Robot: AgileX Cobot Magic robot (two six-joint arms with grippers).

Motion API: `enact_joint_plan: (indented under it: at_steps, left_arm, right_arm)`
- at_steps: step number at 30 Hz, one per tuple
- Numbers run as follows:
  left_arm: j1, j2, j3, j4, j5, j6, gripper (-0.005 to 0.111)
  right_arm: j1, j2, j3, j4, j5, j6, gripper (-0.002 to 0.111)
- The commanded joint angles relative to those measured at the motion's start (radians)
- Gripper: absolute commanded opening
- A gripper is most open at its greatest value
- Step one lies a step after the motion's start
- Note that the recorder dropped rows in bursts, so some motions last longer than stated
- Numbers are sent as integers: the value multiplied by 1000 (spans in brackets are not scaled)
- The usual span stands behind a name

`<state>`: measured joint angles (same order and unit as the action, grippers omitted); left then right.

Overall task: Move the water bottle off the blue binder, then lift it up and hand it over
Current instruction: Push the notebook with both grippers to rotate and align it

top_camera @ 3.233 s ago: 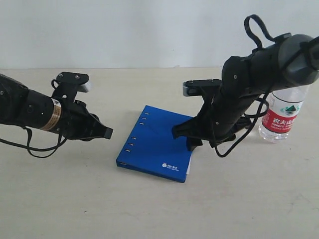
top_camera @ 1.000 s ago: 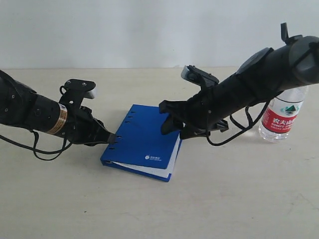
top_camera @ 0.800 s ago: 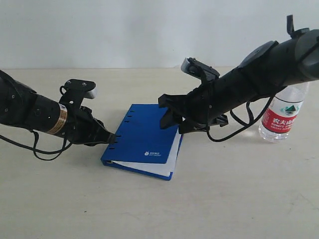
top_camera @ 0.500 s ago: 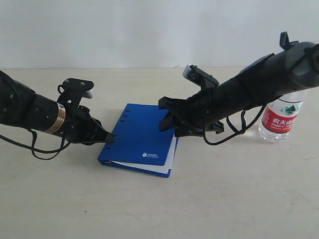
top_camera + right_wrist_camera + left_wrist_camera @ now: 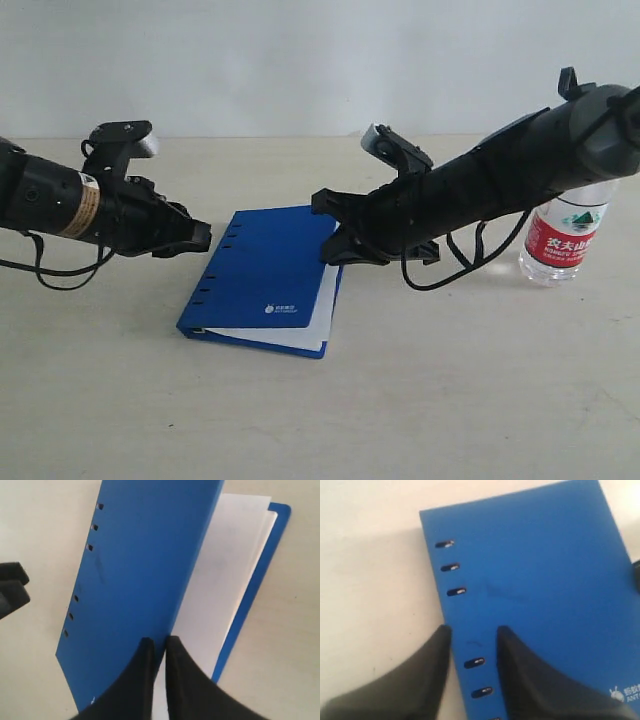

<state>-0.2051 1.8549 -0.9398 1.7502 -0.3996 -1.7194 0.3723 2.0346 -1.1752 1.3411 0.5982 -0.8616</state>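
While the right gripper pinches the free edge of the blue binder's cover, tilting it up off white pages, the left gripper hovers slightly open just off the spine edge.
The water bottle stands upright on the table, well right of the binder, behind the right arm; pale tabletop borders the binder's near and left edges.

A pale beige table carries 2 things. A blue binder lies near the middle. Its spine edge, with small holes, is toward the left of the exterior view, and its top cover is raised along the opposite edge, showing white pages. A water bottle stands upright well apart at the right, its red-and-white label facing the camera.
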Motion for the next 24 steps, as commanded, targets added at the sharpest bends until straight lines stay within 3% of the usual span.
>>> enact_joint_plan:
  at_steps: [1, 4, 9, 13, 14, 16, 19, 20, 22, 24]
  left_arm:
    - [46, 21, -2, -6, -44, -60, 64]
    - [55, 57, -4, -6, -65, -60, 80]
    - [56, 102, -29, -6, -111, -60, 81]
    - [56, 110, -40, -6, -153, -58, 81]
    - [56, 110, -40, -6, -153, -58, 81]
    - [56, 110, -40, -6, -149, -53, 81]
    - [56, 111, -40, -6, -162, -53, 81]
    - [56, 111, -40, -6, -169, -53, 81]
    - [56, 111, -40, -6, -181, -53, 81]
    - [56, 111, -40, -6, -181, -53, 81]
  right_arm:
    - [-23, -31, -4, -52, 20, -11, 0]
    - [-30, -50, -4, -50, 50, -9, 0]
    - [-43, -71, -4, -138, 105, 71, 0]
    - [-43, -69, -4, -244, 36, 119, 5]
    - [-43, -69, -4, -257, 23, 132, 10]
    - [-43, -69, -4, -264, -4, 171, 32]
    - [-43, -69, -4, -255, -29, 203, 74]
    - [-43, -69, -4, -255, -36, 217, 78]
    - [-43, -69, -4, -255, -49, 243, 71]
    - [-43, -69, -4, -252, -69, 255, 56]
